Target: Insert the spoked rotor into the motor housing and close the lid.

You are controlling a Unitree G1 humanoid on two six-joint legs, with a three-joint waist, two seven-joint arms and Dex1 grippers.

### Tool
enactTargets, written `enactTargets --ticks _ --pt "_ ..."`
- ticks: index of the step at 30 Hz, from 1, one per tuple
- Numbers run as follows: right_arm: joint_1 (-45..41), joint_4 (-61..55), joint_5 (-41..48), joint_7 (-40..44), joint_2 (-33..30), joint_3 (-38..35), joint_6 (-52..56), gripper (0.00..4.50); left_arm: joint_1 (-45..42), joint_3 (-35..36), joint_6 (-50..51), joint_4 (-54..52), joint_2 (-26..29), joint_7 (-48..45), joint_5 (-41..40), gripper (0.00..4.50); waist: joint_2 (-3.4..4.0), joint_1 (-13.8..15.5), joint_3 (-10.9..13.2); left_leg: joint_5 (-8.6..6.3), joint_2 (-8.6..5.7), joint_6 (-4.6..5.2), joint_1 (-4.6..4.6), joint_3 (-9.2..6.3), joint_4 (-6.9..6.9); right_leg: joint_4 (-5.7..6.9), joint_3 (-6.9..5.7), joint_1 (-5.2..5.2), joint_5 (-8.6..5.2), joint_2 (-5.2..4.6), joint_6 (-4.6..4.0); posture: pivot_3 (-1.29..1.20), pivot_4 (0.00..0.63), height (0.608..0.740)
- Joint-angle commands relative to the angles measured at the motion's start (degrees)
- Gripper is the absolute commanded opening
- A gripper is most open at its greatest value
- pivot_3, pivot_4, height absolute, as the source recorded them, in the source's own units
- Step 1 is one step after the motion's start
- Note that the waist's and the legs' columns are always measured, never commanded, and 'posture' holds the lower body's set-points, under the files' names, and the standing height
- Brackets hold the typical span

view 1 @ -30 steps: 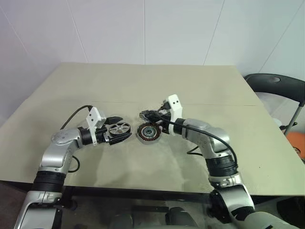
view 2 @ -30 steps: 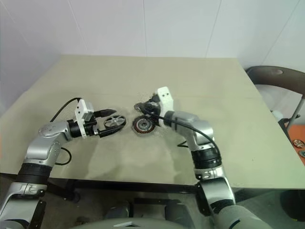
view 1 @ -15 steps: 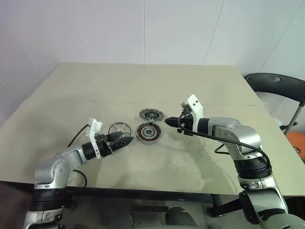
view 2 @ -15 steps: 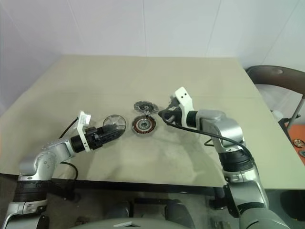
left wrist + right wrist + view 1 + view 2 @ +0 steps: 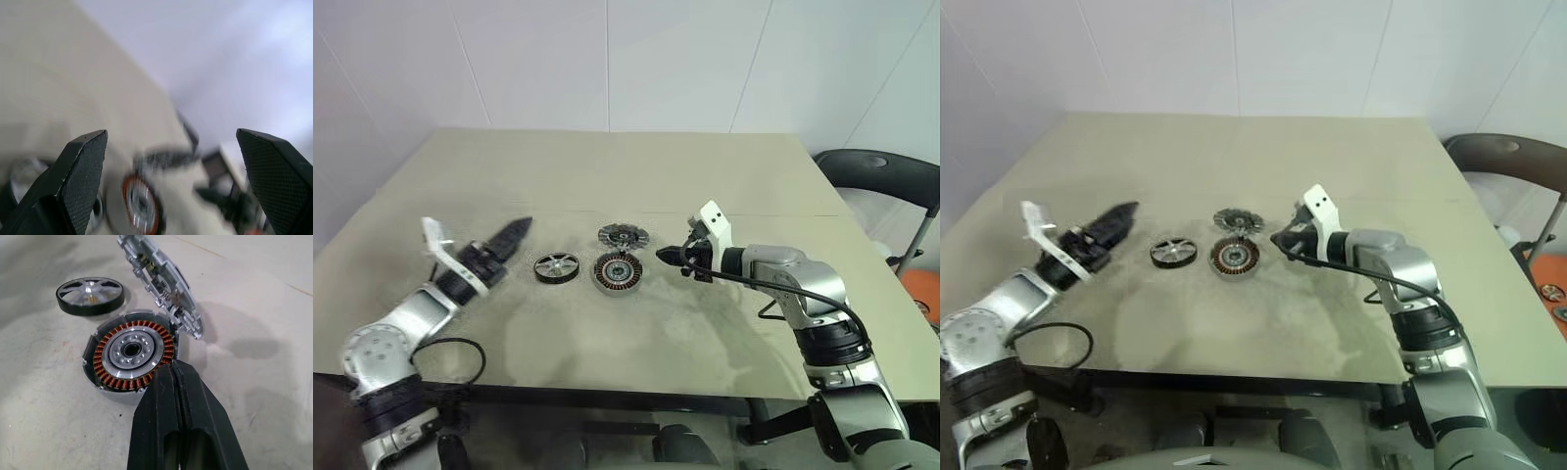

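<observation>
The spoked rotor [image 5: 556, 266], a silver wheel with a dark rim, lies flat on the table just left of the motor housing [image 5: 619, 271], whose copper windings ring a silver centre [image 5: 129, 355]. The grey lid [image 5: 623, 235] stands tilted at the housing's far edge [image 5: 161, 279]. My left gripper [image 5: 517, 231] hangs open above the table, left of the rotor and apart from it, with its black fingers [image 5: 78, 181] spread wide. My right gripper [image 5: 663, 258] is shut and empty, its tip just right of the housing's rim [image 5: 171, 367].
The beige table [image 5: 626, 176] stretches far behind the parts. A dark chair [image 5: 881, 176] stands past the table's right edge, with an orange thing [image 5: 925, 294] beside it. A black cable [image 5: 450, 348] trails from my left arm near the front edge.
The left gripper let go of the rotor, which now lies on the table, then drew back to the left, rose and rolled. The right gripper withdrew from the lid to the housing's right.
</observation>
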Motion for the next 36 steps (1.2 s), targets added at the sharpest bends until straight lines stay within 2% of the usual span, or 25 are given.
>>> enactTargets --ticks 1,7,17,25,32,36 --pt "-0.7 0.0 -0.2 0.6 -0.7 -0.2 -1.7 0.04 1.9 1.0 0.2 0.6 0.1 6.2 -4.1 4.5 -0.01 0.0 0.0 0.0 -0.01 0.0 0.0 0.01 0.01 -0.02 0.0 0.01 0.0 -0.01 0.0 0.0 0.0 0.74" --pt "-1.4 0.8 -0.7 1.0 -1.2 -0.3 -2.2 0.04 5.2 -3.3 2.1 0.9 0.3 11.9 -4.3 4.5 -0.02 0.3 0.0 0.0 -0.01 -0.01 -0.01 -0.01 0.01 0.0 0.0 -0.01 0.01 0.0 -0.02 0.0 0.0 0.74" --pt "-0.5 0.6 -1.2 0.3 -1.7 -1.0 -2.2 0.04 1.6 -7.4 7.0 8.3 2.1 16.2 -8.4 4.5 -0.03 0.1 0.0 0.01 -0.01 -0.02 -0.02 0.0 0.03 -0.01 0.0 -0.02 0.0 0.01 -0.02 0.0 0.0 0.74" --pt "1.0 -0.8 -0.8 -1.2 -1.4 -1.5 -1.7 0.04 -2.1 -10.4 10.1 13.8 1.5 15.7 -8.7 4.5 -0.03 0.1 0.0 0.01 -0.02 -0.02 -0.03 0.0 0.01 0.0 0.0 -0.03 0.0 0.01 -0.02 0.0 0.0 0.74" --pt "2.5 -2.9 -0.4 -3.0 -1.3 -1.9 -0.6 0.04 -5.2 -11.8 8.8 18.2 0.5 13.9 -5.3 4.5 -0.03 0.1 0.0 0.01 -0.02 -0.03 -0.03 0.01 0.01 0.0 0.0 -0.03 0.01 0.01 -0.01 0.0 0.0 0.74" --pt "2.7 -3.3 -0.3 -3.9 -1.5 -2.7 -0.6 0.0 -5.6 -12.0 8.5 20.4 0.6 12.9 -2.8 3.57 -0.03 0.1 0.0 0.02 -0.02 -0.03 -0.03 0.0 -0.01 0.0 0.0 -0.04 0.01 0.01 -0.01 0.0 0.0 0.74"
